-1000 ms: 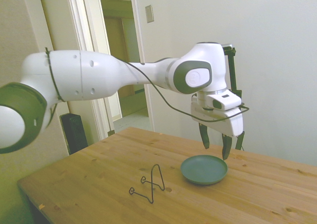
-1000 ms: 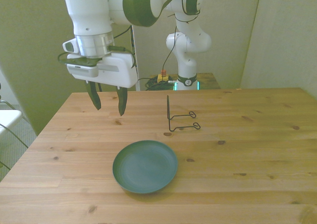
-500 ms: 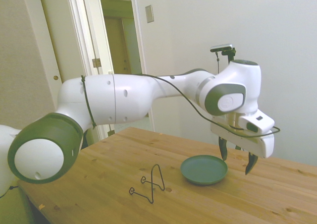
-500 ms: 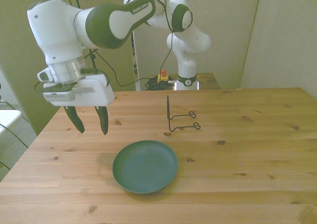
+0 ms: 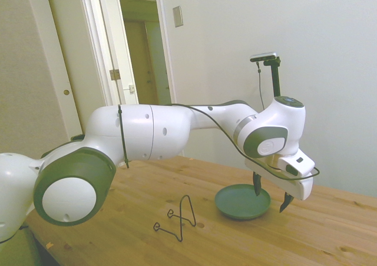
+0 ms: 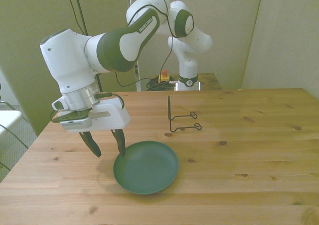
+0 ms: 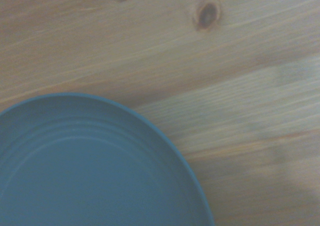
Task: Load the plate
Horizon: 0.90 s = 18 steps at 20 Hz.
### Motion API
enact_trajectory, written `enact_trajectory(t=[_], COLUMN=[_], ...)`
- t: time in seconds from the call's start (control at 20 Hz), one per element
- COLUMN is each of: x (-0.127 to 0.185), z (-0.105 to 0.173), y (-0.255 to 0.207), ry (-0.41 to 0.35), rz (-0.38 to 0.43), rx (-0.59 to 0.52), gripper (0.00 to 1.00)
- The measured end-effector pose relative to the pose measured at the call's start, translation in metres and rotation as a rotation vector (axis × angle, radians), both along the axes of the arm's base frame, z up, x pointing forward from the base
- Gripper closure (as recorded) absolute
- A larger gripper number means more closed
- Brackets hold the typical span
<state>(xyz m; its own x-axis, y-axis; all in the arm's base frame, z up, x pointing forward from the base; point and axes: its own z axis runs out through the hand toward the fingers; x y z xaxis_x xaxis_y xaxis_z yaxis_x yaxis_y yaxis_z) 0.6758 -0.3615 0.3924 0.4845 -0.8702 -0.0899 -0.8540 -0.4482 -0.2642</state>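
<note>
Bare wooden table [image 6: 259,135] surrounds the plate [image 6: 146,167]; spread, empty gripper [image 6: 106,148] straddles its rim.

I count one plate [image 6: 146,167] on the table [image 6: 259,135], and one wire stand [image 6: 180,120] beyond it. There is one arm [image 6: 99,51] on my feed, carrying one gripper [image 6: 107,150] with two fingers [image 6: 119,144]. In the side view I also count one doorway [image 5: 141,72].
</note>
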Motion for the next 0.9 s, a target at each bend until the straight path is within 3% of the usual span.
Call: enact_trajectory(t=[0.3,0.85,0.9], x=[0.002,-0.003,-0.002], z=[-0.024,-0.033,-0.033], y=[0.011,0.024,0.025], ry=[0.018,0.022,0.021], rz=[-0.029,-0.035,-0.034], rx=[0.022,0.100,0.103], gripper=[0.00,0.00,1.00])
